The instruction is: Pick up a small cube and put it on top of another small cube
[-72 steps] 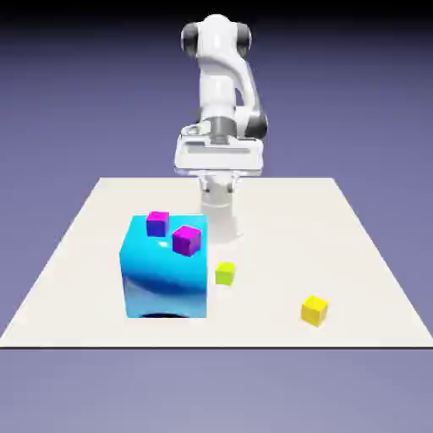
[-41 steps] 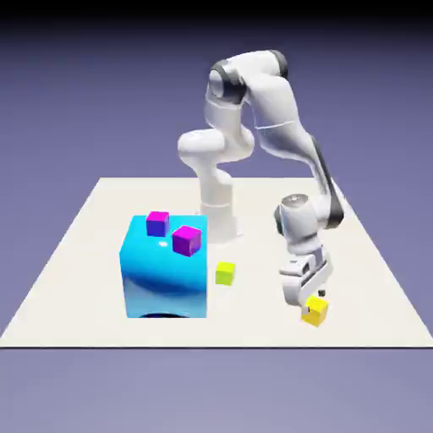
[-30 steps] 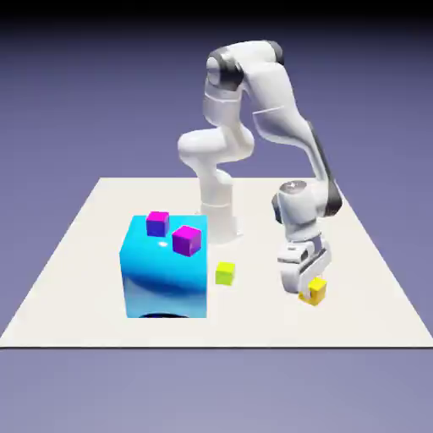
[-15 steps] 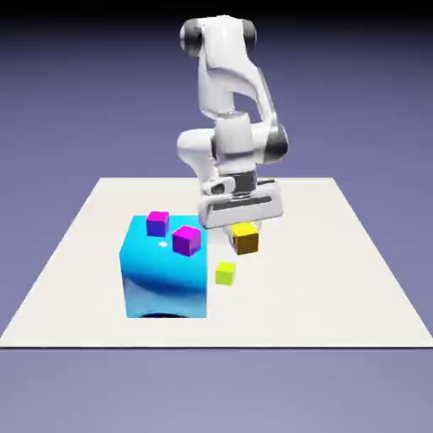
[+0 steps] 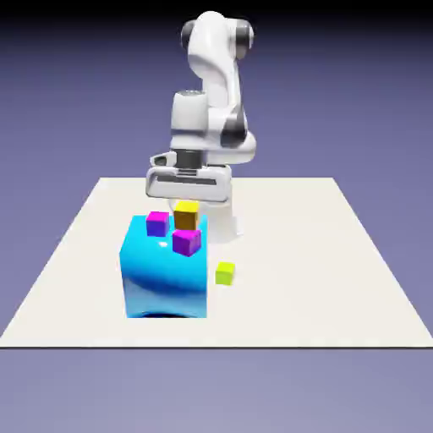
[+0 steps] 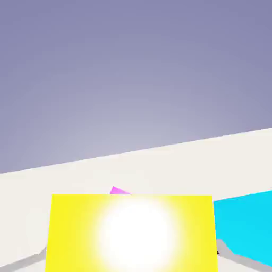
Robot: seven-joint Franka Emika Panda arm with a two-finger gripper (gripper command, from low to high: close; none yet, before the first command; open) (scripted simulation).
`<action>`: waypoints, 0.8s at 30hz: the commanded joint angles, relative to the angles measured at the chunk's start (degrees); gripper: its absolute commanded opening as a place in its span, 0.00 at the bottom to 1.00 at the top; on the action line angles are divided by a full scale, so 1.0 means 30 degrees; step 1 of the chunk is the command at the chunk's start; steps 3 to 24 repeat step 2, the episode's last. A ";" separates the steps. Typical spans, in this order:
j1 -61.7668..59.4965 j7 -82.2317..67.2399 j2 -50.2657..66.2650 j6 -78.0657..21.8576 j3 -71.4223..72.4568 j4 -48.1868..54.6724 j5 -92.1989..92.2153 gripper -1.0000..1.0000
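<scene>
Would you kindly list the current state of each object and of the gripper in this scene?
gripper: shut on the golden-yellow cube, above the big cyan block.
golden-yellow cube: held in the air, fills the bottom of the hand view.
two magenta cubes: resting on top of the cyan block, apart from each other.
big cyan block: sitting on the table.
lime cube: lying on the table beside the block, untouched.

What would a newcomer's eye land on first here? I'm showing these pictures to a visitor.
The big cyan block on the table's left in the exterior view, with two magenta cubes on top. Just above it the gripper holds a yellow cube, which fills the bottom of the hand view as a glaring square. A lime cube sits on the table right of the block.
</scene>
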 commanded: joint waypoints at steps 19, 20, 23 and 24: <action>0.0000 0.0001 -0.0580 -0.0829 0.0024 0.0249 0.0006 1.00; 0.0000 0.0001 -0.0580 -0.0829 0.0024 0.0249 0.0006 1.00; 0.0000 0.0001 -0.0580 -0.0829 0.0024 0.0249 0.0006 1.00; 0.0000 0.0001 -0.0580 -0.0829 0.0024 0.0249 0.0006 1.00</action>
